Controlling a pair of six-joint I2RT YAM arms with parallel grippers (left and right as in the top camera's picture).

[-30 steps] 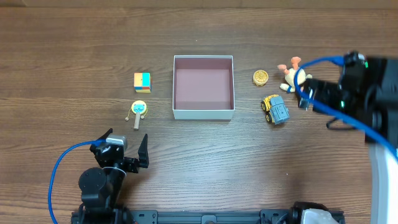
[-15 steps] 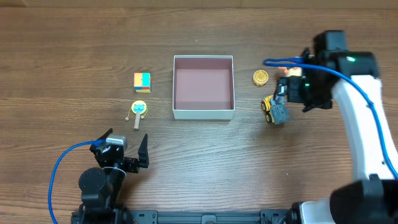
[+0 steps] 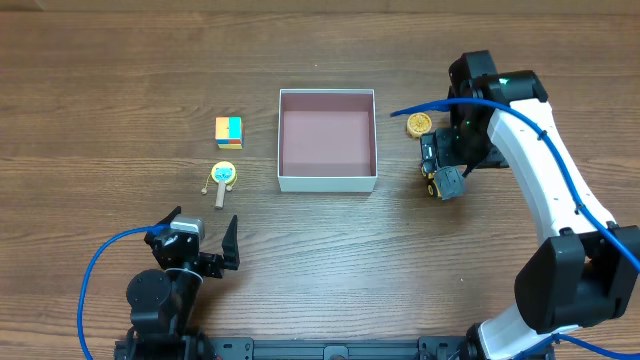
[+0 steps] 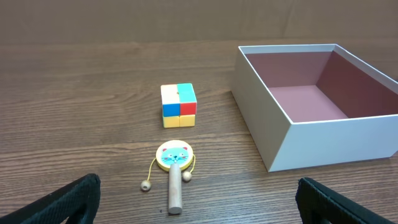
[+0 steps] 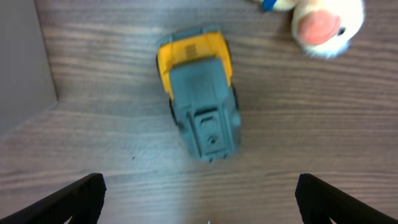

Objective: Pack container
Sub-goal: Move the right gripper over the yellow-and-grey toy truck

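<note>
Right pincer (image 5: 199,194) spread wide over toy truck (image 5: 202,106); container (image 3: 327,182) alongside — white-walled.

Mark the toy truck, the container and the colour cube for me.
toy truck (image 5: 206,102): right wrist view, on its grey body.
container (image 3: 327,182): overhead view, on its white near wall.
colour cube (image 4: 178,103): left wrist view, on its front face.
</note>
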